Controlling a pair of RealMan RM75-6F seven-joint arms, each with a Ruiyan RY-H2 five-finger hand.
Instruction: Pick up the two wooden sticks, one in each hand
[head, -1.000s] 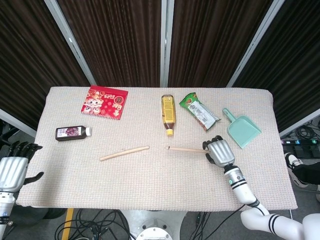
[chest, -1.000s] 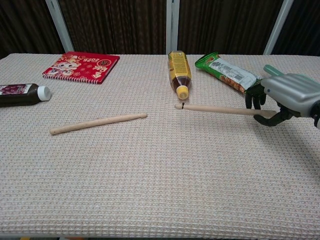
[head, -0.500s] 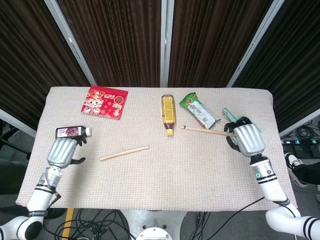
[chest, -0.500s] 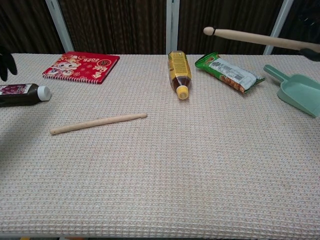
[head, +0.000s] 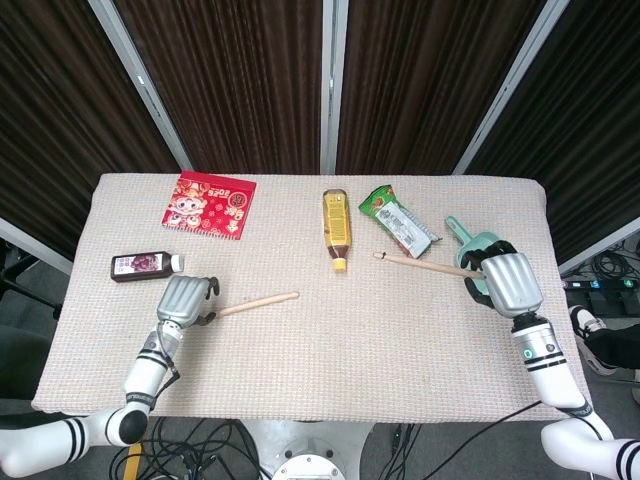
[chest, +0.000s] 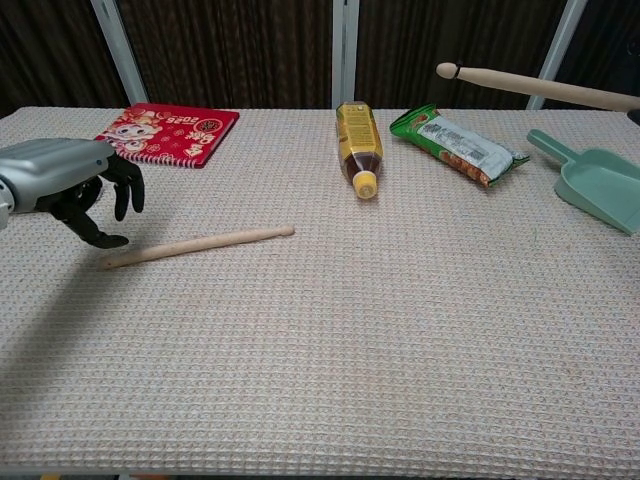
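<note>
Half the task is done: the right robot hand (head: 508, 281) grips one stick (head: 425, 265) and holds it above the desk (head: 400, 350). The second stick (chest: 197, 246) lies on the desk; the left robot hand (chest: 62, 183), fingers spread, hangs over its end and must close on it. Sticks: two, robot hands: two

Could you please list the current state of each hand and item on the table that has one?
Right hand: holds one stick, raised.
Right stick: lifted clear of the table.
Left hand: fingers apart above the other stick's end, holding nothing.
Left stick: lying flat on the table.
Yellow bottle: on its side, capped.
Dark bottle: on its side, capped.
Snack packet: lying flat.
</note>
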